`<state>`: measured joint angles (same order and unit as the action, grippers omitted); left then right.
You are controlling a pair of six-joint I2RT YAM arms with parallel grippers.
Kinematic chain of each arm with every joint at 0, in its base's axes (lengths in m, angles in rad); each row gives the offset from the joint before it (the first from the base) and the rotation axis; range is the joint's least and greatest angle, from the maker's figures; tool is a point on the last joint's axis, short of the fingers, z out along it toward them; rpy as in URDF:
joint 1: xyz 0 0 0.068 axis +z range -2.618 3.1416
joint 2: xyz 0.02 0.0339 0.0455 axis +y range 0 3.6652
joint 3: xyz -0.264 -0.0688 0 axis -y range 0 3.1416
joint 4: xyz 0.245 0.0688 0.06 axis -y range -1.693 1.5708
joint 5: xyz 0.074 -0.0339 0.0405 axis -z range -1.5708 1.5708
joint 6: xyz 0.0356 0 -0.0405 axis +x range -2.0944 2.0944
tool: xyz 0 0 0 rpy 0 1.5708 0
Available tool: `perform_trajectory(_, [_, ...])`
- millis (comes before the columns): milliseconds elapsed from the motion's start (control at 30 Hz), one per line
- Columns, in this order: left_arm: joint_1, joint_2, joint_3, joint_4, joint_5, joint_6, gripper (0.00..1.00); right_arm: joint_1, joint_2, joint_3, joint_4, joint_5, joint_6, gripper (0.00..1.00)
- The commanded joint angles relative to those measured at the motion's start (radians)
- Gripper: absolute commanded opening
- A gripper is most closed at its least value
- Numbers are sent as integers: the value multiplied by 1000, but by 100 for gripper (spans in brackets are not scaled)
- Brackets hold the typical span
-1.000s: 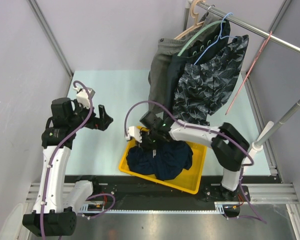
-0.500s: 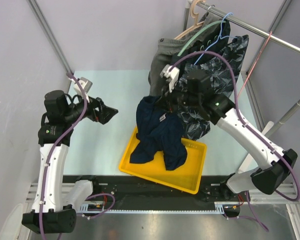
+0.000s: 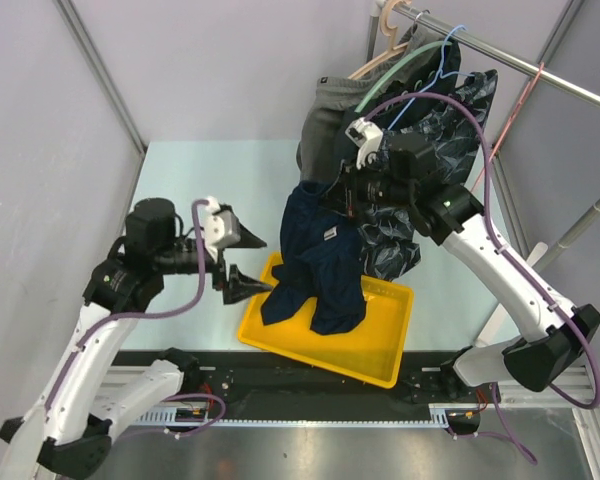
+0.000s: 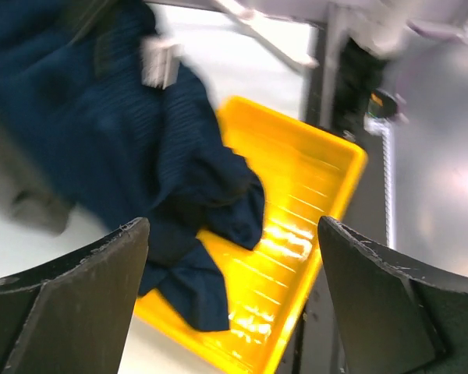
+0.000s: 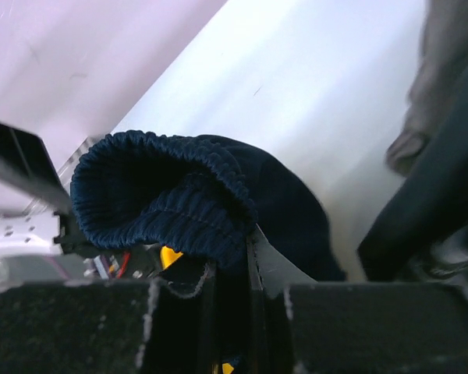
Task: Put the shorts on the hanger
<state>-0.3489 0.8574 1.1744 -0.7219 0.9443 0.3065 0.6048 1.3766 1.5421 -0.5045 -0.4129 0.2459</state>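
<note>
**A:** Where are the navy shorts [image 3: 320, 255]?

**B:** They're dangling from the right gripper [image 5: 249, 265], which is clamped on a fold of the waistband. The legs trail into the yellow tray [image 3: 390, 345].

**A:** What's the risk?

**B:** That one pinch on bunched elastic might slip. The left gripper [image 3: 252, 262] is spread wide and holds nothing.

**A:** Any obstacles?

**B:** The patterned shorts [image 3: 420, 160] hang between the navy shorts and the pink-red wire hanger [image 3: 505, 135], and the fabric could snag on them.

A yellow tray [image 3: 385, 335] sits at the pale table's [image 3: 210, 180] near edge.
</note>
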Motion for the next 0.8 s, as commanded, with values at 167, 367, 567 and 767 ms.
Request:
perform_trajectory(167, [-318,134,-27,80,-127,112,92,-7,-59,-83,50,-182,164,0])
perform_trajectory(367, [-412,224,-30,262,-169,10,96,-7,-59,-97,50,-248,187,0])
perform_trajectory(567, [-335,195,-94,369,-245,-41,99,-7,-91,-103,18,-285,145,0])
perform_trajectory(767, [-323,173,-148,406,-297,-17,100,-7,-111,-128,60,-316,177,0])
